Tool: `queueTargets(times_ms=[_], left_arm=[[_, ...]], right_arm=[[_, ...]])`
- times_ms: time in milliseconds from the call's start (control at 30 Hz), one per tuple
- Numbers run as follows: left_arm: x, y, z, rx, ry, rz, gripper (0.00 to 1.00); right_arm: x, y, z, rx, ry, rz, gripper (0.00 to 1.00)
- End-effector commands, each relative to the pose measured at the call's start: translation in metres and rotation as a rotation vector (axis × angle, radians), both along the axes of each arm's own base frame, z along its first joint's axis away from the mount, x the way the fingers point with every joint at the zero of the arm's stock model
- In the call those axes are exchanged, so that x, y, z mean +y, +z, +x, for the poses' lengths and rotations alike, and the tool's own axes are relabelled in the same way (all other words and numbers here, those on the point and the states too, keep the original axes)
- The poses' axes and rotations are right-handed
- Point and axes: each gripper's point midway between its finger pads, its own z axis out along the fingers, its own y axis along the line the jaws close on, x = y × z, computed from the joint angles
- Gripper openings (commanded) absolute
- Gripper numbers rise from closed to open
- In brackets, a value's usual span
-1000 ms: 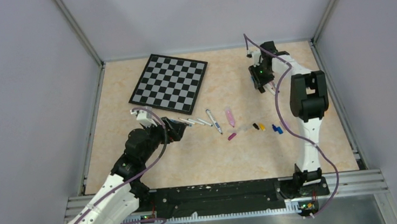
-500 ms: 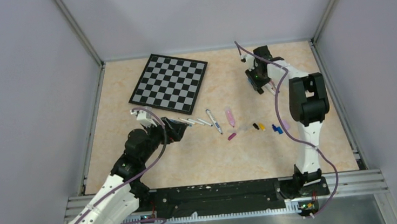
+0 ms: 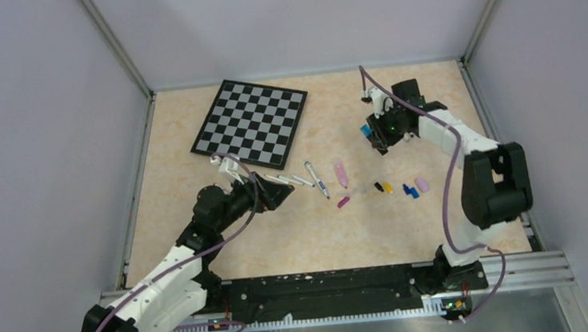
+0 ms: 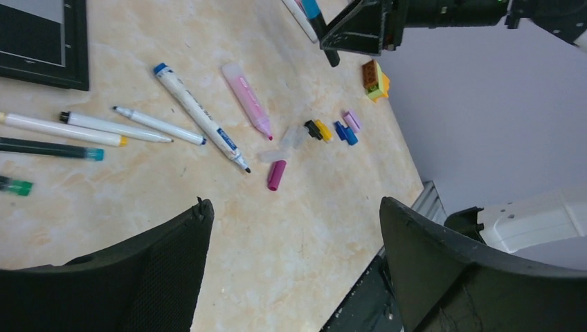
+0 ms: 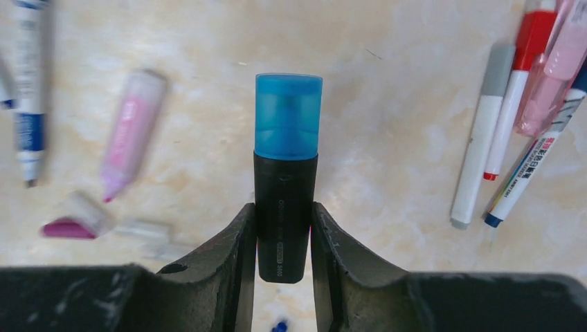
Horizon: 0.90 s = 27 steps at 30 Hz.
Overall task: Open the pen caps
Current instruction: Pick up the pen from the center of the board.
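Since the left gripper [image 4: 292, 207] hangs spread and empty over the near left of the table [image 3: 305, 237], well apart from the right gripper [image 5: 284, 232] at the far right, you face a long reach. The right one is clamped on a black pen [image 5: 284, 197]. Its axis runs crosswise to the fingertips, with the blue cap [image 5: 288, 116] on one end. Its tail is in view.
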Motion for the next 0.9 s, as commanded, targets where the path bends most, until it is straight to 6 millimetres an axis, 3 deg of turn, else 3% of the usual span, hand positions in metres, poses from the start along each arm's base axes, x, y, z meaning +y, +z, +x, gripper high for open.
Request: queueTargets(times_ms=[0,100,300,433,633,867], left_arm=[[-0.023,0.035,-0.007,-0.068,-0.134,-0.137,0.90],[-0.033,0.044,-0.008,-0.097,-0.158,-0.176,0.89],[-0.071,0.054,-0.013,-0.156,-0.173,-0.138,0.91],[-0.099,0.050,-0.011,-0.149,-0.169,-0.114,0.91],[-0.140,0.044,0.005,-0.140,-0.147,-0.068,0.89],[-0.167,0.044,0.032,-0.164,-0.067,-0.008,0.83]], right_arm=[[0.045,0.065,-0.032,-0.126,0.167,0.298,0.00],[0.066,0.086,-0.063,-0.115,0.223,0.492,0.00],[0.094,0.123,-0.100,-0.052,0.256,0.809,0.00],[0.101,0.137,-0.107,-0.027,0.234,0.934,0.00],[0.103,0.141,-0.111,-0.010,0.204,0.992,0.00],[0.103,0.145,-0.114,-0.016,0.204,1.006,0.00]])
